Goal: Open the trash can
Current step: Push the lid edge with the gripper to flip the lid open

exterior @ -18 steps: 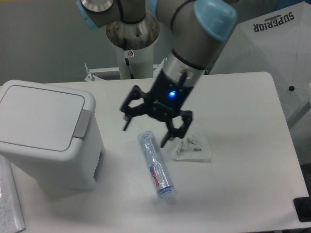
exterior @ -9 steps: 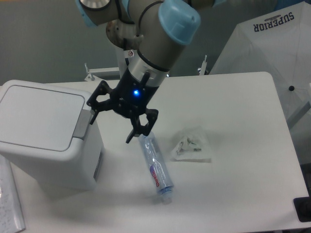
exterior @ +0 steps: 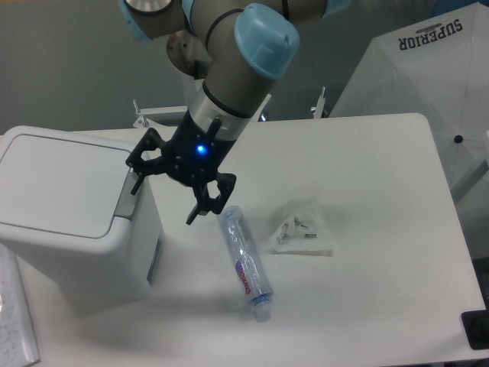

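The trash can (exterior: 72,210), a large white bin with its flat lid down, is seen just to the left of the gripper (exterior: 163,197), at the left edge of the white table (exterior: 382,252). Its grey push tab (exterior: 127,199) is found on the side facing the gripper, right beside the nearer fingertip; whether they touch cannot be told. The gripper is held with its two dark fingers spread wide apart and nothing between them, a blue light glowing on its body. Below and to the right of the gripper, a clear plastic bottle (exterior: 246,262) is laid on its side on the table, well below the farther fingertip. Further right, a crumpled clear wrapper (exterior: 302,228) is seen on the table, apart from the bottle. Beyond it, at the far right, a white sheet printed "SUPERIOR" (exterior: 428,69) is visible.
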Available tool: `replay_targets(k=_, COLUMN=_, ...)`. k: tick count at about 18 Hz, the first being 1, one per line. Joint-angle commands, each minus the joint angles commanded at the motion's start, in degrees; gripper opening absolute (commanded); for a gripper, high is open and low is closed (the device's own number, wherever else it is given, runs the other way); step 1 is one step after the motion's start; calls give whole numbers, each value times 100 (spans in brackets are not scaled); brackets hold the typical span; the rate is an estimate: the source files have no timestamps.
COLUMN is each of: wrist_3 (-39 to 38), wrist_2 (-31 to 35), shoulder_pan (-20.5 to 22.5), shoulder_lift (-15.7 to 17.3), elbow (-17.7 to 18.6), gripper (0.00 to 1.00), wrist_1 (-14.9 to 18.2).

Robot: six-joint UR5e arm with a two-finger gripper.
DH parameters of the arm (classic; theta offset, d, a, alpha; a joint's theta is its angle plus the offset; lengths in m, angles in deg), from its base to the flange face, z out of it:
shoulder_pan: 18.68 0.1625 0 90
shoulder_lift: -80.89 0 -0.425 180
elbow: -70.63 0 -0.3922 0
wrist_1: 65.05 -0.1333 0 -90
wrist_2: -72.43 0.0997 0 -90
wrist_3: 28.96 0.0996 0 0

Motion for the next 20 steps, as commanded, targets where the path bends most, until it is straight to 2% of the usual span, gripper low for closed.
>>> replay_targets(k=16, wrist_3=-18, wrist_2=9, shoulder_pan=-27, shoulder_lift=-44, elbow=35, gripper=100, wrist_1=-9)
replay_targets(k=20, wrist_3=-123, wrist_2=-17, shoulder_pan=26, shoulder_lift=-26, elbow=-201, gripper=100, wrist_1=0)
